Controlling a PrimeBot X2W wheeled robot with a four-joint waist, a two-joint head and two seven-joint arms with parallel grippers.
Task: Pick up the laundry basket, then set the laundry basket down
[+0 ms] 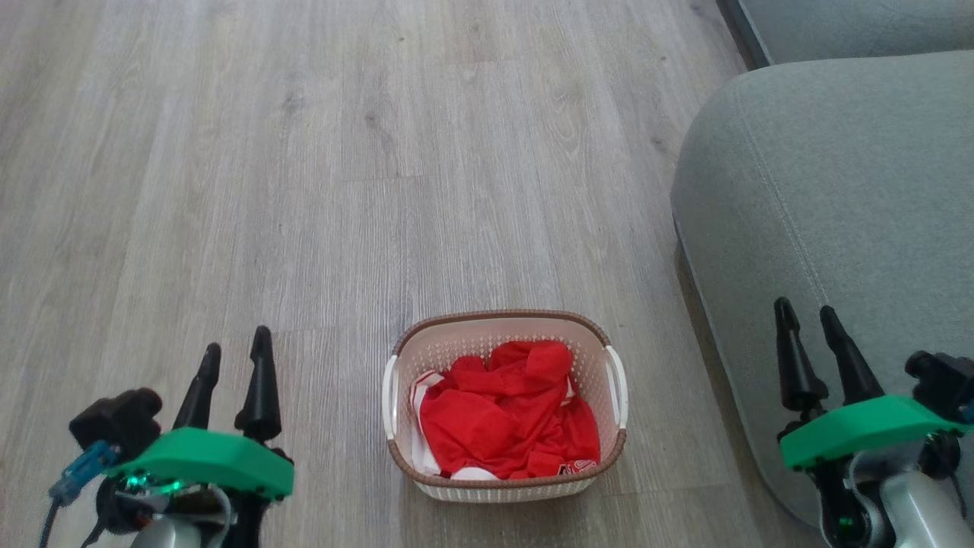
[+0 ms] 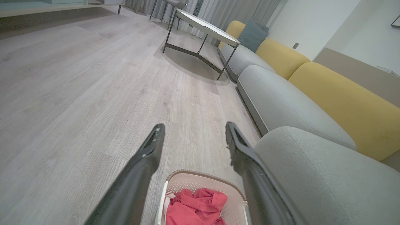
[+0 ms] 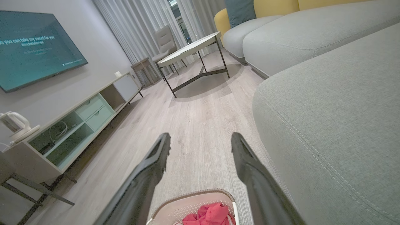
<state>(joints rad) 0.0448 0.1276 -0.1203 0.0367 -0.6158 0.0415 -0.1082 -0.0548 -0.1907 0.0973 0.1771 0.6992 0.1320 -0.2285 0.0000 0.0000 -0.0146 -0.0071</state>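
Head view first: the laundry basket [image 1: 498, 313] is seen parked on the wood floor [image 1: 304, 190], low and centre, near the grey sofa [image 1: 822, 190] and apparently clear of it, with a red garment [image 1: 502, 411] bundled inside. It's flanked by the left gripper [image 1: 237, 342] at the lower left and the right gripper [image 1: 805, 308] at the lower right, so it lies inward of both. Each pair of fingers is parted and nothing is held. The long axis looks to be laid across the view, left handle [image 1: 389, 396] to right handle [image 1: 618, 384], one handle turned toward each arm, which is probably what a two-armed lift would be built on. The left gripper seems a touch nearer, though height above the floor can't be judged here, and both arms are cropped by the frame. Left wrist view: the left gripper [image 2: 195, 126] is shown with fingers spread well apart, and the laundry basket [image 2: 200, 172] is caught low between them, its near part chopped off by the bottom edge and one side covered by a finger. Right wrist view: same deal, the right gripper [image 3: 201, 136] is seen with fingers spread, and just the far rim of the laundry basket [image 3: 193, 192] and a scrap of red garment [image 3: 209, 215] are left showing, so the handles can't be made out there
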